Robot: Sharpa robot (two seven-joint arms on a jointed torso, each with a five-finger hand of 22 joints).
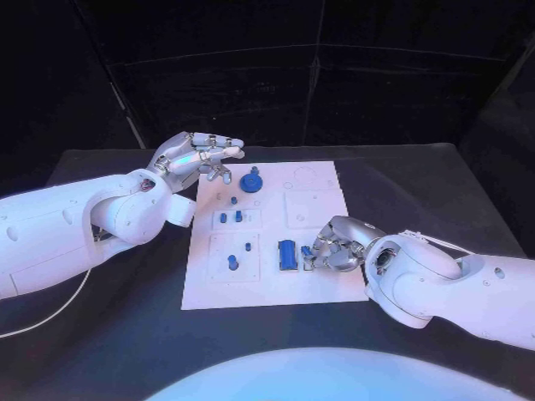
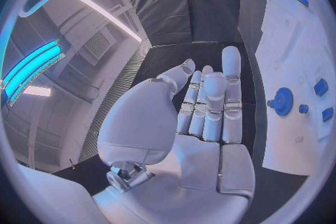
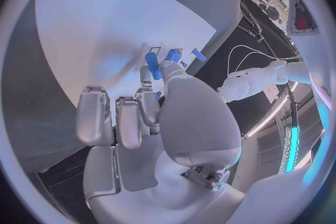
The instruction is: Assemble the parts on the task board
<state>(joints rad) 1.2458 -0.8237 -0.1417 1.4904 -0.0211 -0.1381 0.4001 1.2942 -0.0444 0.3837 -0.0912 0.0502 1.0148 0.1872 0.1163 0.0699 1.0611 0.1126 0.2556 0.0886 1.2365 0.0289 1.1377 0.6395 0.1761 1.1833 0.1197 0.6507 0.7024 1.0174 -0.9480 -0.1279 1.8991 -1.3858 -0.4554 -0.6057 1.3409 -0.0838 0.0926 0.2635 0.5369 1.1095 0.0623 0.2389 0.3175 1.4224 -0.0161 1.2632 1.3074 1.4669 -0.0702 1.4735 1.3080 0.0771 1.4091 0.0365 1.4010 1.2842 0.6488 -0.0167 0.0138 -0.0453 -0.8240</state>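
On the task board (image 1: 322, 188) mid-table, right hand (image 1: 335, 245) pinches a small blue part (image 1: 306, 251) near the board's near edge. Left hand (image 1: 199, 156) hovers empty, fingers apart, by the far-left corner beside the blue gear (image 1: 252, 179).

Left hand (image 1: 199, 156) empty, right hand (image 1: 335, 243) curled

The board (image 1: 303, 188) is plain white on a black bench (image 1: 436, 192). The parts are blue: a gear (image 1: 252, 179) at the far left, small pegs (image 1: 228, 217) mid-left, a block (image 1: 288, 254) near the middle. Both hands, left (image 1: 201, 156) and right (image 1: 334, 242), are silver on white arms.
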